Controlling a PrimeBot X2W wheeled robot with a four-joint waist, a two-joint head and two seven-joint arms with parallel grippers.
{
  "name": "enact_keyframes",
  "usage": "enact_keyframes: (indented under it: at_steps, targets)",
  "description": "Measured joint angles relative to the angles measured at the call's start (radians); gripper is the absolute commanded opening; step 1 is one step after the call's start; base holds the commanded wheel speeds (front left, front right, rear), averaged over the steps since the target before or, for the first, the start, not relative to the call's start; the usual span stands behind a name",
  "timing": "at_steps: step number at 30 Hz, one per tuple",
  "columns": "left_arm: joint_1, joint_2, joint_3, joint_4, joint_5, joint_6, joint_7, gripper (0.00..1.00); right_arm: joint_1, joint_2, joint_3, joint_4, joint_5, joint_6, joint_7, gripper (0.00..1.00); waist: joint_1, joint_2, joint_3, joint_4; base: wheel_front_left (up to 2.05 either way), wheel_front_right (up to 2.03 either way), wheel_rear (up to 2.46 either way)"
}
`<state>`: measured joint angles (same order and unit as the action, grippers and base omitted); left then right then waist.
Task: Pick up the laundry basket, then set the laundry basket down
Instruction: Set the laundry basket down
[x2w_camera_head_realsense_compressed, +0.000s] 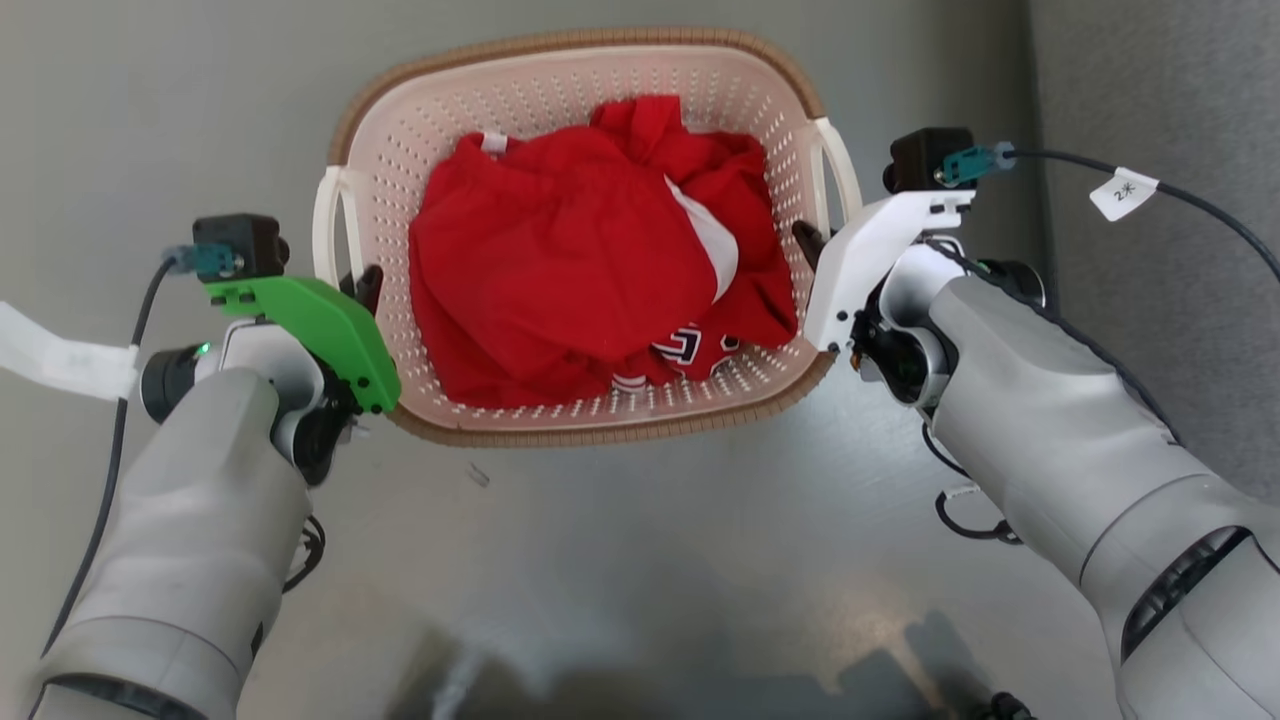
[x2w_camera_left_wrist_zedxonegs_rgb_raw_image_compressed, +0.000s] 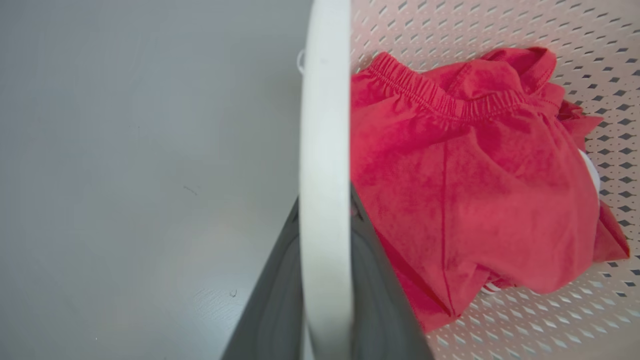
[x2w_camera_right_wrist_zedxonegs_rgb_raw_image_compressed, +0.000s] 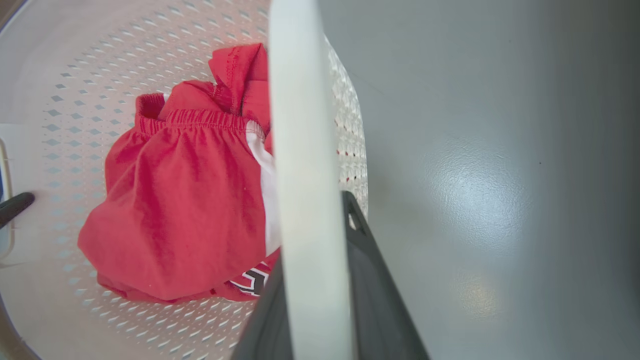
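**Head view.** We see the basket (x2w_camera_head_realsense_compressed: 600, 432) in the upper centre of the frame, between the two arms, with grey floor (x2w_camera_head_realsense_compressed: 640, 580) around it. It holds a crumpled red garment (x2w_camera_head_realsense_compressed: 560, 260) with white and dark trim. The left gripper (x2w_camera_head_realsense_compressed: 362, 285), under a green cover (x2w_camera_head_realsense_compressed: 320, 330), sits at the left handle (x2w_camera_head_realsense_compressed: 326, 215). The right gripper (x2w_camera_head_realsense_compressed: 806, 240), under a white cover (x2w_camera_head_realsense_compressed: 870, 250), sits at the right handle (x2w_camera_head_realsense_compressed: 838, 165). Each gripper has one dark fingertip showing just inside the basket wall. We cannot tell from this view how tightly the fingers grip. We also cannot tell whether the basket rests on the floor or hangs clear of it.

**Left wrist view.** The left handle runs up the frame as a white band (x2w_camera_left_wrist_zedxonegs_rgb_raw_image_compressed: 325, 125). The two dark fingers (x2w_camera_left_wrist_zedxonegs_rgb_raw_image_compressed: 272, 305) lie flush against it, one on each side. One is on the floor side (x2w_camera_left_wrist_zedxonegs_rgb_raw_image_compressed: 125, 175) and the other is on the basket side, next to the garment (x2w_camera_left_wrist_zedxonegs_rgb_raw_image_compressed: 475, 175). We see no gap between finger and handle, so the fingers are clamped on the handle.

**Right wrist view.** The right handle crosses the frame as a white band (x2w_camera_right_wrist_zedxonegs_rgb_raw_image_compressed: 305, 150). The dark fingers (x2w_camera_right_wrist_zedxonegs_rgb_raw_image_compressed: 375, 300) press against both of its sides and are clamped on it in the same way. The garment (x2w_camera_right_wrist_zedxonegs_rgb_raw_image_compressed: 180, 210) lies on the perforated basket bottom (x2w_camera_right_wrist_zedxonegs_rgb_raw_image_compressed: 75, 100), and the floor (x2w_camera_right_wrist_zedxonegs_rgb_raw_image_compressed: 500, 175) is on the other side of the handle. At the left edge of the frame, one dark fingertip of the left gripper (x2w_camera_right_wrist_zedxonegs_rgb_raw_image_compressed: 15, 206) shows against the far wall.
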<state>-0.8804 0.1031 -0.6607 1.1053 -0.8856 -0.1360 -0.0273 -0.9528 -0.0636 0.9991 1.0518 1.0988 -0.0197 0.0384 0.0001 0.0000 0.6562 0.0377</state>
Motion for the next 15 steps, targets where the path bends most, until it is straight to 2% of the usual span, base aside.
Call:
enact_keyframes:
  at_steps: [15]
  targets:
    - [-0.055,0.000,-0.009,-0.010,0.022,0.000,-0.060,0.00,-0.052,-0.002,0.002,0.017,-0.002,-0.001,-0.061,0.00,-0.0001,0.0000,0.118,0.020,0.00,0.00,0.00]
